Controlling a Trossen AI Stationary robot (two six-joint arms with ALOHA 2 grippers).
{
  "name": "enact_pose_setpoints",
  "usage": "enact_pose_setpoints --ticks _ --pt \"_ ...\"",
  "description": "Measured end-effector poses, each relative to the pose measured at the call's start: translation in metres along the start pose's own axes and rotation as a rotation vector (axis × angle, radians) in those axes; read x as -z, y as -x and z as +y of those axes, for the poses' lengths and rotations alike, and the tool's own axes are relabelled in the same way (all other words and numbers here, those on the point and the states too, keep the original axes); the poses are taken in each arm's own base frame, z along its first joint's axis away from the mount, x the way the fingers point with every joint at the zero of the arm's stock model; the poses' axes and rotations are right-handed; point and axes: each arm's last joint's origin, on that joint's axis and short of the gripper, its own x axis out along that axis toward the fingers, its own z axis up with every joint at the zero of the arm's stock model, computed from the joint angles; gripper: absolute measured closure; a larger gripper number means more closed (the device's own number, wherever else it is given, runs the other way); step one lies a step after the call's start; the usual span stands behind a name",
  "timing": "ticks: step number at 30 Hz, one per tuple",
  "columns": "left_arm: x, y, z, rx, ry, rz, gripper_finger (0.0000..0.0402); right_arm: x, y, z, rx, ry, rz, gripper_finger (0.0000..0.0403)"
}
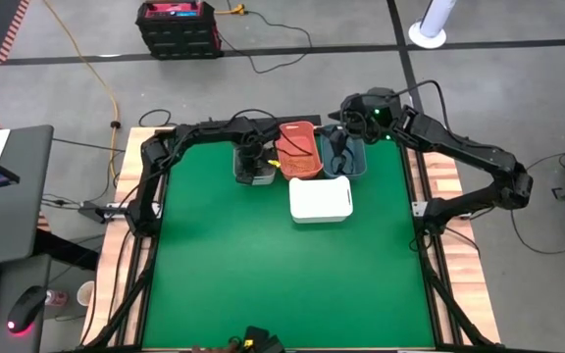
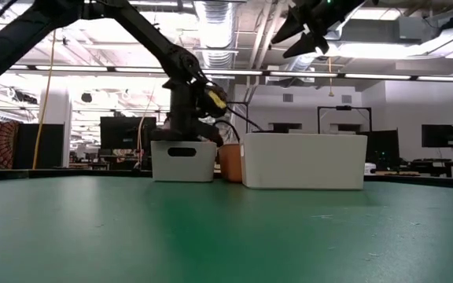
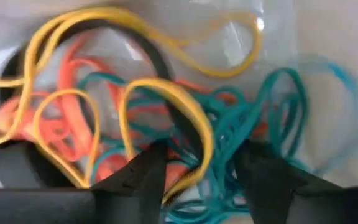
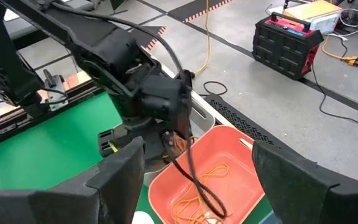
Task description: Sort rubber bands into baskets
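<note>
My left gripper (image 3: 207,177) is open and reaches down into the light grey basket (image 1: 251,169), in a tangled heap of yellow, orange-red, teal and black rubber bands (image 3: 166,112). My right gripper (image 4: 207,186) is open wide and empty. It hangs high over the dark slate-blue basket (image 1: 353,162) and shows at the top of the low view (image 2: 305,35). The coral-orange basket (image 1: 298,147) stands between those two and holds yellow-orange bands (image 4: 197,186). The white basket (image 1: 320,199) stands in front of them. My left gripper comes at the heap from above, pointing down. Its open fingers (image 3: 145,177) stand in the loose bands on the basket's floor. A yellow loop (image 3: 194,124) and teal bands (image 3: 229,149) lie between the fingers. I cannot tell whether the pads touch them.
The four baskets stand close together at the far middle of the green mat (image 1: 282,284). A thin black loop (image 4: 197,180) shows over the coral-orange basket, near the left arm (image 4: 148,93). Wooden table edges (image 1: 439,186) flank the mat.
</note>
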Motion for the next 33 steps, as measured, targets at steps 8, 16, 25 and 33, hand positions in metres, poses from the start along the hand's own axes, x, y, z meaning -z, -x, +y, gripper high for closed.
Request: enact_pose_setpoints --ticks 8,16,25,33 --pt "-0.004 0.000 0.000 0.022 -0.003 -0.050 0.0356 0.000 0.000 -0.002 0.006 -0.010 0.001 0.0083" --pt "0.001 0.008 0.007 0.060 0.081 -0.040 0.0397 0.000 0.000 -0.002 0.006 -0.011 0.000 0.0083" --pt "-0.001 0.059 0.025 0.045 0.109 -0.069 0.0400 0.000 0.000 -0.002 0.005 -0.021 0.000 0.0083" --pt "0.003 0.111 0.037 0.051 0.157 -0.140 0.0401 0.000 0.000 -0.002 0.005 -0.021 0.000 0.0083"
